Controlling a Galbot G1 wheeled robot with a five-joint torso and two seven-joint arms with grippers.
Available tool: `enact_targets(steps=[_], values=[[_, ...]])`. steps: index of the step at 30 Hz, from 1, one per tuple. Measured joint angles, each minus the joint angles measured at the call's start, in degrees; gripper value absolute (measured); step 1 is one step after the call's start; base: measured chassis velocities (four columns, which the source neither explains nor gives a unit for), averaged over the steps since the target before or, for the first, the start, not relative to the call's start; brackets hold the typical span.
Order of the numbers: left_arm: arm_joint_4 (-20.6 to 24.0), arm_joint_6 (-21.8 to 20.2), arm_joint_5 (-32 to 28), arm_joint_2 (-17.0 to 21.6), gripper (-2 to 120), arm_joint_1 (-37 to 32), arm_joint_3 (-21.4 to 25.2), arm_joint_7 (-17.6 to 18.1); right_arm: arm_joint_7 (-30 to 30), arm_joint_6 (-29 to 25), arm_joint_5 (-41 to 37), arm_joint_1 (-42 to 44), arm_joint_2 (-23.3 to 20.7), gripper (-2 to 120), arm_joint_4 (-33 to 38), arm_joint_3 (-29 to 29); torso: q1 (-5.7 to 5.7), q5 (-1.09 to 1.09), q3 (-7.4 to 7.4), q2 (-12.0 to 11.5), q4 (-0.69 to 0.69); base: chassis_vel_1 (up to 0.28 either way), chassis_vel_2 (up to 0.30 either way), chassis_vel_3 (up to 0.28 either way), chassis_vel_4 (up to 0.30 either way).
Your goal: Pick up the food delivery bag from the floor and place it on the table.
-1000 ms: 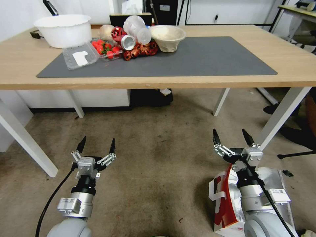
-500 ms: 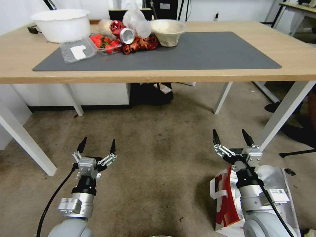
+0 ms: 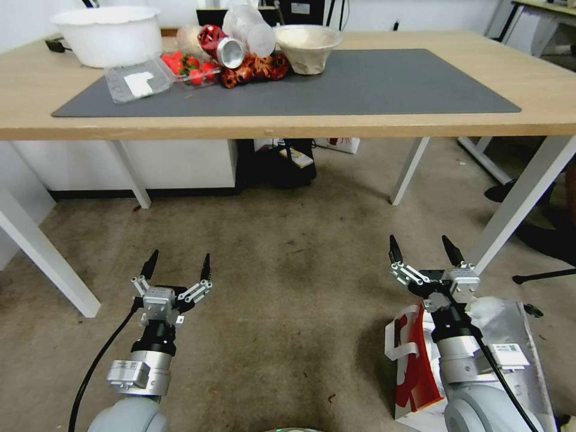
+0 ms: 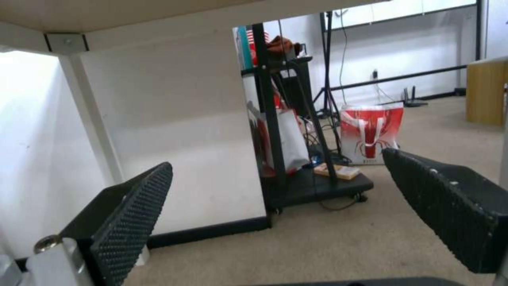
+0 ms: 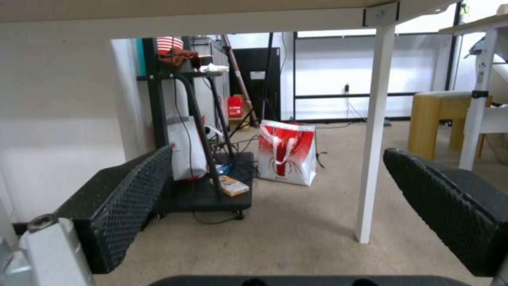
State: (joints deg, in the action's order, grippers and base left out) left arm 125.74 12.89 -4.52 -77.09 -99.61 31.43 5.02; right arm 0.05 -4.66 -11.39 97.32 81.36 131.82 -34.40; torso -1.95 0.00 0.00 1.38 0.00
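Tools first: right tool (image 3: 422, 251) hung wide open just above the food delivery bag (image 3: 414, 366), which sat on the floor (image 3: 288, 288) under that arm. Looked light and crushable, so I'd grab the strap handles (image 3: 401, 351). Left tool (image 3: 177, 266) idled open, surface (image 3: 300, 126) beyond.

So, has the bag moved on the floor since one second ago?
No. The bag keeps its place beside the dark speck on the floor; the table shifts only because the camera moved.

grippers (image 3: 177, 266): 2 | bowls (image 3: 108, 35): 2 | table (image 3: 36, 90): 1 | red-and-white bags (image 3: 414, 360): 2, perhaps more
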Motion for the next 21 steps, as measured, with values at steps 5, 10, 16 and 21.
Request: enact_targets(steps=[5, 10, 16, 21], values=[[0.05, 0.03, 0.11, -0.14, 99, -0.11, -0.02, 0.00, -0.01, -0.04, -0.02, 0.11, 0.05, 100, -0.02, 0.11, 0.07, 0.00, 0.00, -0.10, 0.00, 0.000, 0.000, 0.000, 0.000], [0.06, 0.71, -0.51, -0.12, 99, 0.06, 0.02, -0.29, -0.03, -0.07, -0.02, 0.04, 0.01, 100, -0.17, 0.12, 0.07, 0.00, 0.00, -0.04, 0.00, 0.000, 0.000, 0.000, 0.000], [-0.50, 3.18, -1.39, 0.07, 100, 0.85, 0.17, -0.31, 0.05, -0.02, -0.64, -0.16, -0.68, 100, -0.27, -0.56, 0.06, 0.00, 0.00, 0.14, 0.00, 0.000, 0.000, 0.000, 0.000], [-0.62, 3.31, -1.56, 0.38, 100, 1.02, 0.55, 0.01, 0.11, 0.24, -0.74, 0.06, -1.29, 100, -0.23, -1.42, 0.03, 0.00, 0.00, 0.21, 0.00, 0.000, 0.000, 0.000, 0.000]])
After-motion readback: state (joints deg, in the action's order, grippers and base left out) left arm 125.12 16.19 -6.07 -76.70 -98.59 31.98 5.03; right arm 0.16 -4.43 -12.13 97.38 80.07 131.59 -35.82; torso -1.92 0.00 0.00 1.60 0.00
